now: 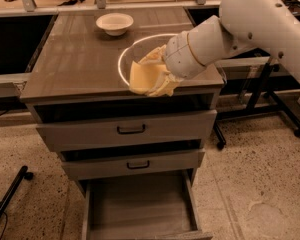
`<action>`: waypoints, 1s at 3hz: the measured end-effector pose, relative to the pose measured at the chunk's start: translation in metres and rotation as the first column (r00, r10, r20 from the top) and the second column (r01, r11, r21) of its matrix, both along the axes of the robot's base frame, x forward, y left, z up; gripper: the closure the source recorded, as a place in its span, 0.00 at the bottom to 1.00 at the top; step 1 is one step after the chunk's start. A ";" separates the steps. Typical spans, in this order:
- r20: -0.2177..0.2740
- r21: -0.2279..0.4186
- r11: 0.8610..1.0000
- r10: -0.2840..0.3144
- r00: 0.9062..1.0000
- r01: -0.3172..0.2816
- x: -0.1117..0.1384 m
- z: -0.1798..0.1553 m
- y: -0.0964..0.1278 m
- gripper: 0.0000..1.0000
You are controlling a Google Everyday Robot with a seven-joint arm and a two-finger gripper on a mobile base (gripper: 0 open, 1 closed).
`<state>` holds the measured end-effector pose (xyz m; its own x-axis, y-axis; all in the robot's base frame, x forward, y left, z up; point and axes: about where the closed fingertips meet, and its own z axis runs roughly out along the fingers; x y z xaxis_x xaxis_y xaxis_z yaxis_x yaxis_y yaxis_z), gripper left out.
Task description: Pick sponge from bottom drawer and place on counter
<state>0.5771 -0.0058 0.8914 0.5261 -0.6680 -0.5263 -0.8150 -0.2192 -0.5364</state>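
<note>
The pale-yellow sponge (141, 77) is held in my gripper (151, 78), whose cream fingers are shut on it. It hangs just above the front edge of the counter (75, 64), over the white arc mark (122, 64). The white arm reaches in from the upper right. The bottom drawer (140, 204) stands pulled open below, its wood-grain floor bare.
A cream-white bowl (114, 23) sits at the back of the counter. Two upper drawers with black bar handles (131, 129) are closed. A black stand with casters (270, 104) is to the right, and a black leg (10, 196) at lower left.
</note>
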 end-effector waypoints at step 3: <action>-0.068 0.013 0.986 -0.162 0.984 0.163 0.085 0.021 0.002 0.73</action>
<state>0.6619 -0.0039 0.9129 0.3744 -0.7319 -0.5693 -0.8730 -0.0713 -0.4824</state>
